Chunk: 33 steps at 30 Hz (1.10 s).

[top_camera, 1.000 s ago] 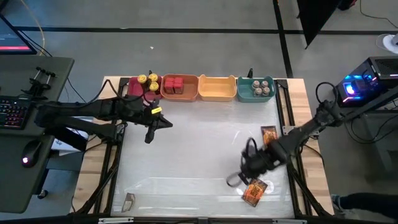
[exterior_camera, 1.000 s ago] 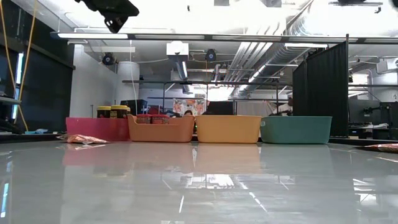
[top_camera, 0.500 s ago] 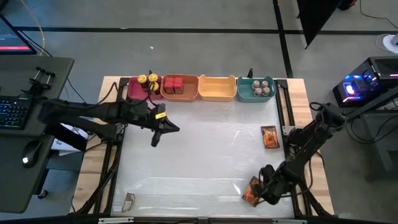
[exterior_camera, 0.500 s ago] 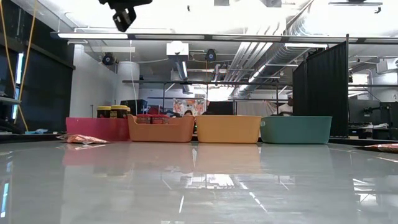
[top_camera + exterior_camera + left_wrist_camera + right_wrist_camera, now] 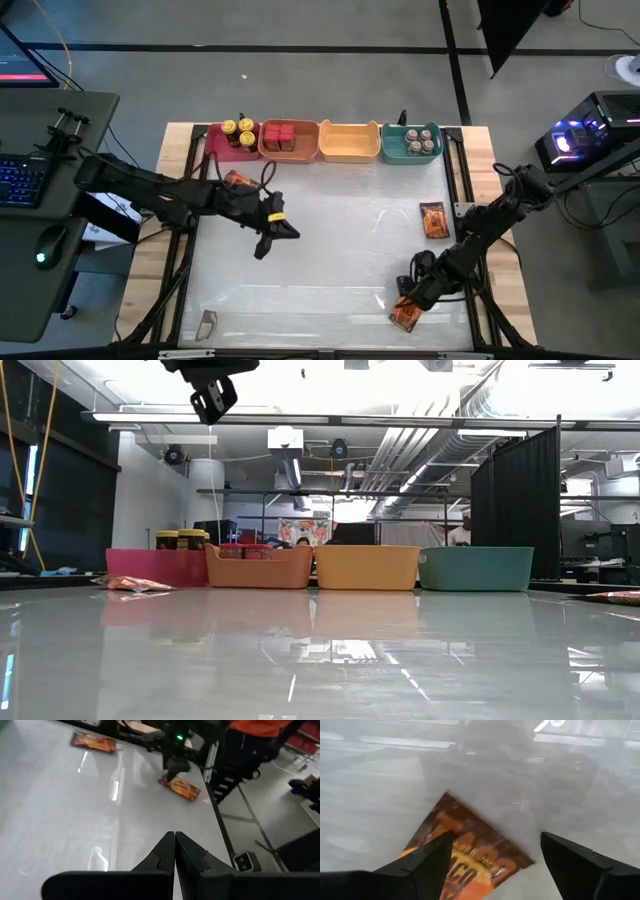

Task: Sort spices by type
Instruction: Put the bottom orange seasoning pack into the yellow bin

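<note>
The right tool (image 5: 412,300) hangs spread wide over a foil packet (image 5: 406,315) lying at the bench's (image 5: 330,240) near edge, apparently not yet touching it; closing on it comes next. The left tool (image 5: 265,243), clenched empty, waits mid-bench.

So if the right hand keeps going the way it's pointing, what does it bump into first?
Most likely the orange foil packet. The right hand is open and points down at it, one finger on each side, with the table just underneath.
</note>
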{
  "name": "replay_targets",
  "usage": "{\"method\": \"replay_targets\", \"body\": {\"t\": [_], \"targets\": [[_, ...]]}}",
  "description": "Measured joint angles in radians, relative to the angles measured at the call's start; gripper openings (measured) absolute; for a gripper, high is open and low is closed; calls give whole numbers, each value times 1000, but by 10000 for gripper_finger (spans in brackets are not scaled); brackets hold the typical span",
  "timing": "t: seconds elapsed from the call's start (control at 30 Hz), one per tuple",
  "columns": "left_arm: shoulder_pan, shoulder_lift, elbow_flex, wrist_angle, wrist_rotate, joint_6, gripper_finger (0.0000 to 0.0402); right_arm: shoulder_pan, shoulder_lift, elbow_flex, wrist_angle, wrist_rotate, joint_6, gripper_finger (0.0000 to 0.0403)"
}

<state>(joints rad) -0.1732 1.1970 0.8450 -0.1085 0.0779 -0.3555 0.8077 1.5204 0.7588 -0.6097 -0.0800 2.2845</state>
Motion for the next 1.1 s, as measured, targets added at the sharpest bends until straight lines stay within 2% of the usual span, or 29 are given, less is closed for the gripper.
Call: {"method": "replay_targets", "body": {"t": [0.37, 0.5, 0.67, 0.93, 1.0, 1.1], "targets": [[-52, 17, 0, 1, -8, -8, 0, -30, 65, -33, 91, -104, -57, 299], [-52, 15, 0, 0, -11, 7, 0, -29, 73, -21, 96, -104, -66, 278], [-49, 15, 0, 1, -26, 42, 0, -30, 75, -18, 90, -86, -65, 209], [-48, 15, 0, 12, -92, 96, 0, -65, 76, -17, 120, -25, -87, 26], [-48, 15, 0, 20, -94, 97, 0, -83, 77, -17, 135, 16, -101, 9], [-48, 15, 0, 43, -94, 100, 0, -113, 72, -17, 140, 41, -137, 14]]}}
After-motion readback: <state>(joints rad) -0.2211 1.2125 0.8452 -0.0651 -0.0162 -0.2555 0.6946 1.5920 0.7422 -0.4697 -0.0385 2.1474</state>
